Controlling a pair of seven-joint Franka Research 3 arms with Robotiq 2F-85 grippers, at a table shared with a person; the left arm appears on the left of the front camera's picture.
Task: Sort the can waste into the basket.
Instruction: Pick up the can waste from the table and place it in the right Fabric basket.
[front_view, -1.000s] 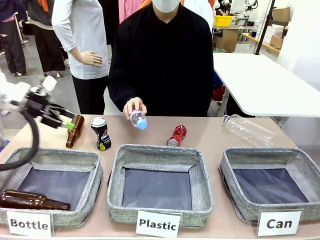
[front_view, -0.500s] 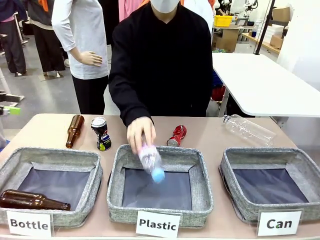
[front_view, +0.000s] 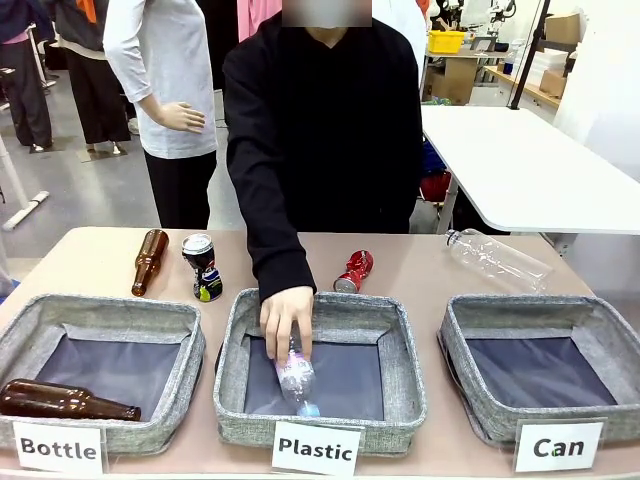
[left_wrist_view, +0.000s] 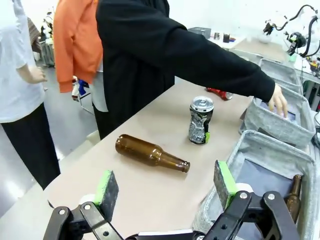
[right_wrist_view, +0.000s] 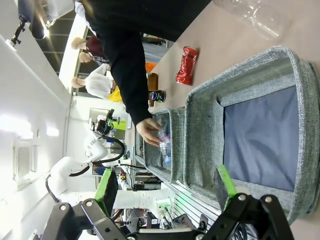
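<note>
Left of centre on the tabletop (front_view: 410, 270), the upright dark blue-black metal can (front_view: 202, 267) is judged light, dentable, best held mid-body. Fingers of left gripper (left_wrist_view: 165, 186) and right gripper (right_wrist_view: 165, 187) are spread, empty.

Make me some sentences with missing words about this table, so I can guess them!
1. The person's hand holds a plastic bottle inside the middle basket, whose card reads ____.
2. The crushed can lying on the table is coloured ____.
3. The basket marked Bottle has ____ brown bottle in it.
4. The left pincer holds nothing, and its jaws are ____.

Missing words: Plastic, red, one, open.
</note>
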